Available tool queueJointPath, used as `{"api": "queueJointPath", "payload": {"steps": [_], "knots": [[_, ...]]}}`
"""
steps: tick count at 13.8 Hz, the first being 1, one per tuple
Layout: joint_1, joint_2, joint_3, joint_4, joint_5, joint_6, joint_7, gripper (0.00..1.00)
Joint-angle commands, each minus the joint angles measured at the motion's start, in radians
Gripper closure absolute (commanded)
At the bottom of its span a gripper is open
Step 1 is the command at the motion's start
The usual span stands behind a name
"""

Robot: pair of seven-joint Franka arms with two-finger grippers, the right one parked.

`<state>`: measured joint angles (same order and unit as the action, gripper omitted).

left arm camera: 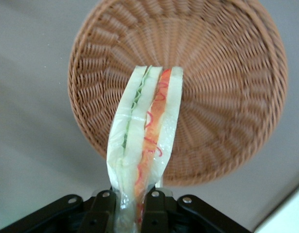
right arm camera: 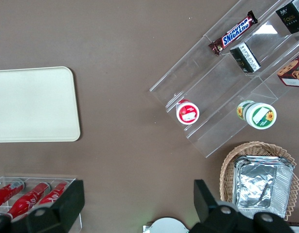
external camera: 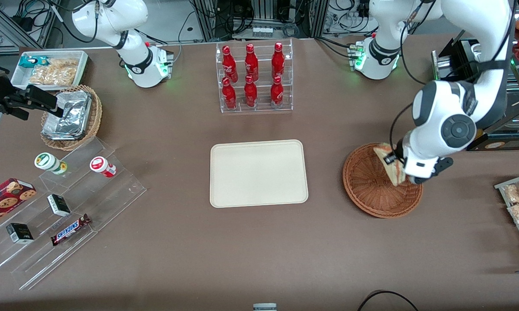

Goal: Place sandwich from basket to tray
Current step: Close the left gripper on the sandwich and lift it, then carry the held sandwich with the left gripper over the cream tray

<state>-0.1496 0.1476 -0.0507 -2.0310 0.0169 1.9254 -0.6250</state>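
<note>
Front view: the gripper (external camera: 401,169) hangs above the basket (external camera: 367,196), clamped on the sandwich (external camera: 388,159), which is held clear of the basket floor with its wedge pointing away from the wrist. The tray (external camera: 258,173) lies flat on the brown table (external camera: 259,250), well apart from the basket, toward the parked arm's end. To carry out the transfer well, lift until the sandwich clears the basket rim, travel level to the tray's middle, lower until the bread rests flat, then release. The path between basket and tray holds no obstacle. A rack of red bottles (external camera: 251,75) stands farther from the camera than the tray; keep the arm low enough in sweep to avoid it.

Left wrist view: the fingers (left arm camera: 151,206) pinch the sandwich (left arm camera: 147,131) at one end, across its layers; the cut edge shows green and red-orange filling. The wrapped wedge appears soft, so moderate grip and slow motion are advised. The basket (left arm camera: 222,82) sits below, empty.

Right wrist view: the tray (right arm camera: 35,104) is bare.
</note>
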Motion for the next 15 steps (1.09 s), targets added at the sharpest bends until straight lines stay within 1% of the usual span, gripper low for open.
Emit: {"api": "queueJointPath", "payload": {"steps": [1,3,5,8,10,12,15], "knots": [[-0.094,0.009,0.0,0.015,0.011,-0.031,0.134,0.93],[-0.158,0.036,-0.003,0.031,0.003,-0.02,0.137,0.93],[-0.258,0.107,-0.001,0.112,-0.009,-0.023,0.119,0.93],[-0.382,0.248,-0.003,0.266,-0.011,-0.017,-0.071,0.93],[-0.441,0.329,-0.003,0.371,-0.049,-0.016,-0.122,0.93],[-0.494,0.395,-0.001,0.445,-0.086,0.006,-0.156,0.93],[-0.545,0.454,-0.001,0.527,-0.088,0.02,-0.241,0.93]]}}
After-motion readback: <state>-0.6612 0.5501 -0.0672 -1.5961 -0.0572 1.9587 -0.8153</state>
